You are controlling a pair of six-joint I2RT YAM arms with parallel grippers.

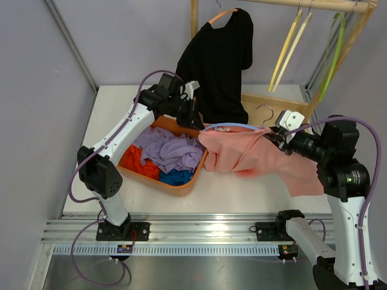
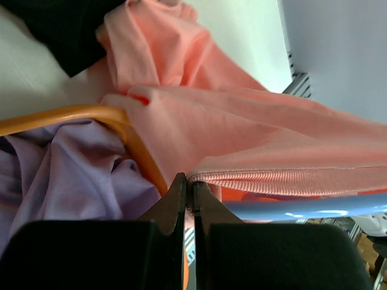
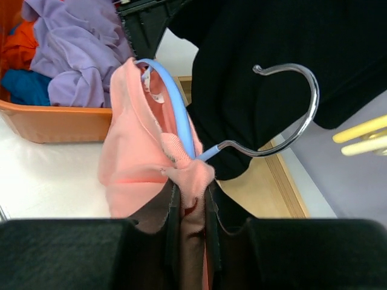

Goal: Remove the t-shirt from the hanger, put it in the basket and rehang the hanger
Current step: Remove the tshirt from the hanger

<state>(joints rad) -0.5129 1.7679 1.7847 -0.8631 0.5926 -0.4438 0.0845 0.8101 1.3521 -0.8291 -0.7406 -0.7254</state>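
Observation:
A pink t-shirt [image 1: 242, 154] hangs in the air between my two grippers, still draped over a light blue hanger [image 1: 233, 125] with a metal hook [image 3: 296, 121]. My left gripper [image 1: 198, 124] is at the shirt's left end, above the basket's far rim. In the left wrist view it [image 2: 189, 181] is shut on the ribbed collar edge of the t-shirt [image 2: 242, 127], just above the blue hanger [image 2: 302, 208]. My right gripper [image 3: 192, 187] is shut on a bunch of the t-shirt [image 3: 130, 163] at the base of the hanger [image 3: 175, 109].
An orange basket [image 1: 181, 184] of purple, red and blue clothes sits under the shirt's left part. Behind, a wooden rack carries a black shirt [image 1: 221, 60], yellow hangers [image 1: 290, 48] and a green hanger [image 1: 335, 54]. The light blue hanger's hook [image 1: 264, 112] is in front of the rack base.

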